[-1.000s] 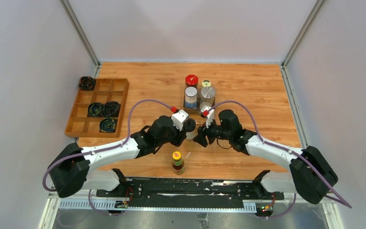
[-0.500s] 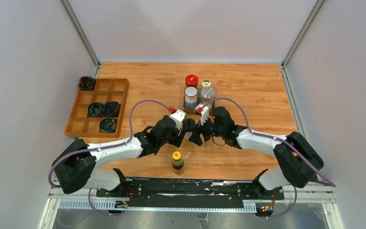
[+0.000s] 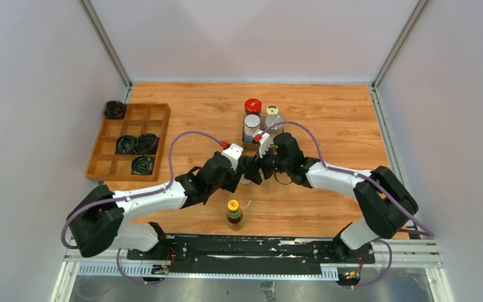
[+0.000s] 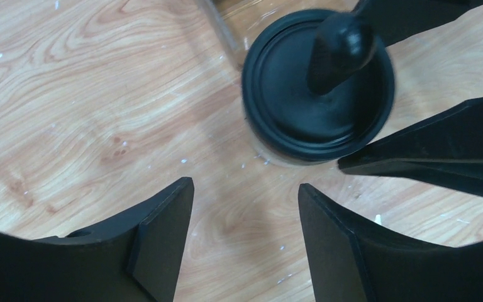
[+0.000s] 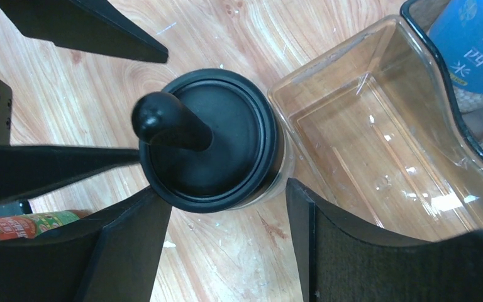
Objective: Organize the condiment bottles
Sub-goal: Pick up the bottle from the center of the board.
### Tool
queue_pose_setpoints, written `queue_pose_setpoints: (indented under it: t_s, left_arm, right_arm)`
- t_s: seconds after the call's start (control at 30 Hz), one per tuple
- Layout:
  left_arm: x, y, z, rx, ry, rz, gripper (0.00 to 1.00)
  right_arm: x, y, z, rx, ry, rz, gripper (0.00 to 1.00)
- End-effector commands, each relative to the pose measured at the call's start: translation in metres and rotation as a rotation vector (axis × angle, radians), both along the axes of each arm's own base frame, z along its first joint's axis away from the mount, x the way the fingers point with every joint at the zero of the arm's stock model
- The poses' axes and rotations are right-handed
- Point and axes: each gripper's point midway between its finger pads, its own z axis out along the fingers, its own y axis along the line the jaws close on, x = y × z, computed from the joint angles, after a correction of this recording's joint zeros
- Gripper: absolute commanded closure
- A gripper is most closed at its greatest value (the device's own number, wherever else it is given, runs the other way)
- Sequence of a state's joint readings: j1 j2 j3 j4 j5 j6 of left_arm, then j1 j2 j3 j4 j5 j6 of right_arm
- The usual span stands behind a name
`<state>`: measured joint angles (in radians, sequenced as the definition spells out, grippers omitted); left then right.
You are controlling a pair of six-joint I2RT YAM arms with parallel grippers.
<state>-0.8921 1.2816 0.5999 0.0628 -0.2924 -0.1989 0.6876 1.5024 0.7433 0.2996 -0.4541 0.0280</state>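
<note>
The black-capped jar [image 5: 210, 141] stands on the wood beside a clear tray, with a black stub rising from its lid. It is also in the left wrist view, black-capped jar [image 4: 317, 82]. My left gripper [image 4: 245, 214] is open and empty, its tips short of the jar. My right gripper [image 5: 226, 214] is open too, and the jar sits just beyond its fingertips. From above, the left gripper [image 3: 245, 173] and right gripper [image 3: 259, 170] meet tip to tip and hide the jar. Behind them stand the red-lidded jar [image 3: 253, 105], yellow-capped shaker [image 3: 272, 111], blue-labelled jar [image 3: 251, 123] and silver-lidded jar [image 3: 275, 121]. The yellow-capped sauce bottle [image 3: 234, 214] stands near the front.
A clear plastic tray [image 5: 377, 145] lies right next to the black-capped jar, with the blue-labelled jar [image 5: 471, 44] behind it. A wooden compartment tray [image 3: 129, 141] with black coiled bundles sits at the left, and one bundle [image 3: 114, 109] lies beside it.
My left gripper has opened wider. The right arm has swung left and forward, bringing its open jaws up to the jar.
</note>
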Motion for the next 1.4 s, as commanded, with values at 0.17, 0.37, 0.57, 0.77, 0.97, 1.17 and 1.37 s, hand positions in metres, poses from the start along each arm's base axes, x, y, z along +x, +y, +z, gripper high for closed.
queue_pose_setpoints:
  t_s: [0.17,0.37,0.57,0.77,0.97,1.17,1.37]
  left_arm:
    - [0.002,0.061,0.007,0.087,-0.003,0.304,0.28]
    - [-0.011,0.068,0.004,0.020,0.034,0.336,0.28]
    - [-0.018,0.069,-0.005,0.020,0.061,0.328,0.28]
    - [-0.020,0.066,-0.007,0.002,0.072,0.313,0.29]
    - [-0.021,0.066,-0.007,0.002,0.073,0.305,0.30]
    - [-0.023,0.068,-0.007,-0.003,0.071,0.304,0.31]
    - [-0.024,0.068,-0.008,-0.006,0.072,0.300,0.31]
  right_arm:
    - [0.004,0.008,0.009,-0.017,-0.026,0.044,0.25]
    - [0.005,0.016,0.015,-0.023,-0.035,0.080,0.25]
    - [0.003,0.025,0.013,-0.051,-0.032,0.120,0.26]
    - [0.001,0.032,0.008,-0.075,-0.024,0.146,0.19]
    - [0.001,0.038,0.006,-0.079,-0.022,0.162,0.10]
    - [0.002,0.043,0.007,-0.077,-0.017,0.176,0.24]
    - [0.002,0.046,0.009,-0.072,-0.015,0.181,0.39]
